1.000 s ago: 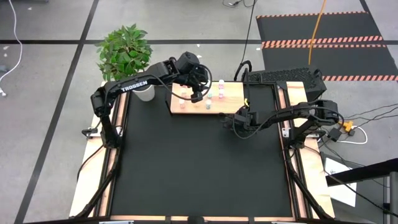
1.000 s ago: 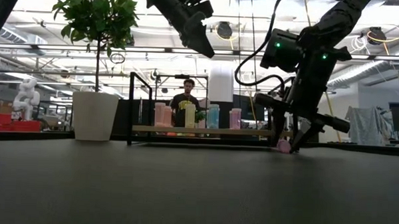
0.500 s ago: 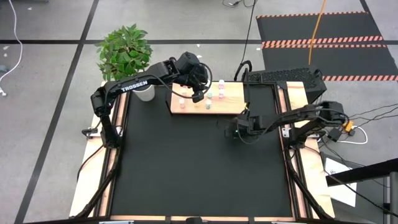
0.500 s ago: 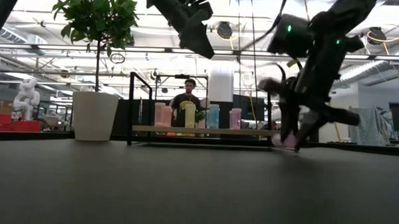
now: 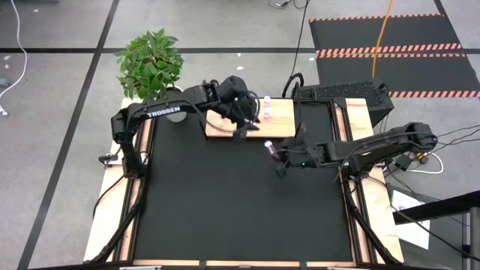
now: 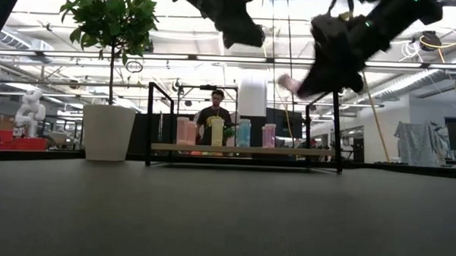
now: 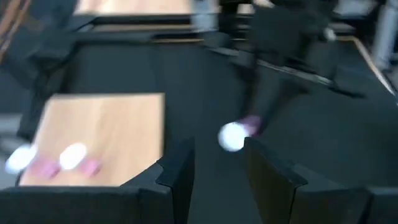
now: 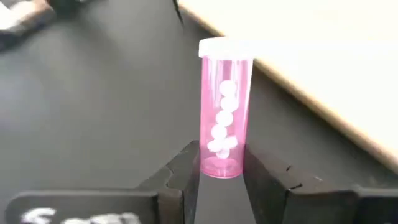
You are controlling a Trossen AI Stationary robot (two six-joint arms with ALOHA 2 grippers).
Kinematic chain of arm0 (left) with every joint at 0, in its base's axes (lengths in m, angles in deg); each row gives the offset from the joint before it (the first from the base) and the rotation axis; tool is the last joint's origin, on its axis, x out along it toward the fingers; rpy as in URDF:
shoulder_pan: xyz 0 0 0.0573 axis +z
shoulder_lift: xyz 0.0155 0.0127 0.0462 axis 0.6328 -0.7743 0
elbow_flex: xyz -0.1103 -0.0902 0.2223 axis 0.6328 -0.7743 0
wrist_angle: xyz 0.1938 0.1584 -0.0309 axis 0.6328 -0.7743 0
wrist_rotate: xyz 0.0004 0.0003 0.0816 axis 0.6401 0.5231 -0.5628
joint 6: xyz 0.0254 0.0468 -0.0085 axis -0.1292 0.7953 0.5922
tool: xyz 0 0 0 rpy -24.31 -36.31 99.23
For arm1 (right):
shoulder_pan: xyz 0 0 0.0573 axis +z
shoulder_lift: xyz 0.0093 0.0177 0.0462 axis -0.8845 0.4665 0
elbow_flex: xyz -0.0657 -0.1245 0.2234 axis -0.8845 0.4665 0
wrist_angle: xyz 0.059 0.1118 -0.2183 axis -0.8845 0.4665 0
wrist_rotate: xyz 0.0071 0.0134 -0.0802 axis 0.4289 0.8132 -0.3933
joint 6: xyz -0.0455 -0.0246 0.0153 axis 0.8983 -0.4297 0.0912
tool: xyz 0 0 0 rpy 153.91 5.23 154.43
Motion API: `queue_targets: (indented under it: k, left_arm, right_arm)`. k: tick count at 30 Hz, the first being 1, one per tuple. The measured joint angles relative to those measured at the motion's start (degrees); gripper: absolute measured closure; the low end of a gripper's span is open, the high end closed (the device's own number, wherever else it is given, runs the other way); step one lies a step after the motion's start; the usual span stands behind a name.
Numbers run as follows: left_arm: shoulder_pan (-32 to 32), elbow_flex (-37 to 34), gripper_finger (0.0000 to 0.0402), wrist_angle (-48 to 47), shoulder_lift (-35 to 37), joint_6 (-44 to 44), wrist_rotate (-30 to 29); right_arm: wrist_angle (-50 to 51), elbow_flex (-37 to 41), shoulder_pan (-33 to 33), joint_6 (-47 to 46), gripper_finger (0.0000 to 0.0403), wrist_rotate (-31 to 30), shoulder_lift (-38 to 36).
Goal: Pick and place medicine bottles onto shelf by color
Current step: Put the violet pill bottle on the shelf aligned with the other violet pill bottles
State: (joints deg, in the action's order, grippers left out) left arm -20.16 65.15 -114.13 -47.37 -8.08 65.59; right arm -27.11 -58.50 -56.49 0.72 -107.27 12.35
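Pink bottle [image 8: 224, 109] sits clamped at its base in my right pincer [image 5: 274, 152], lifted above the black surface [image 5: 225, 210] just off the shelf's [image 5: 279, 112] front edge. Left pincer [image 5: 241, 120] hovers over the shelf, part-open, holding nothing.

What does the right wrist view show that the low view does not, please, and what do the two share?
Only the right wrist view shows the white pills inside the pink bottle, and the right gripper with its fingers closed on the bottle's base.

Only the low view shows the row of bottles standing on the shelf, the white plant pot, a person behind the shelf, and the left gripper raised above it.

Both show the pink bottle lifted clear of the black mat, and the shelf's tan board.
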Motion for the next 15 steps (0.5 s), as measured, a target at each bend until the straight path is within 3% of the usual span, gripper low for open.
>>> queue_targets:
  k: [4,8,15]
  left_arm:
    - [-2.6,0.0,0.026,1.0,0.0,5.4,1.2]
    - [-4.1,0.0,0.0246,1.8,0.0,6.0,1.2]
    - [-5.0,0.0,0.0172,4.0,0.0,4.0,-2.1]
  right_arm:
    - [-9.3,0.0,-0.1,15.1,0.0306,-4.1,-0.9]
    - [-14.7,0.0,-1.6,23.0,0.0303,-4.3,-0.9]
    - [-20.6,0.0,-3.0,31.3,0.0304,-4.1,-1.3]
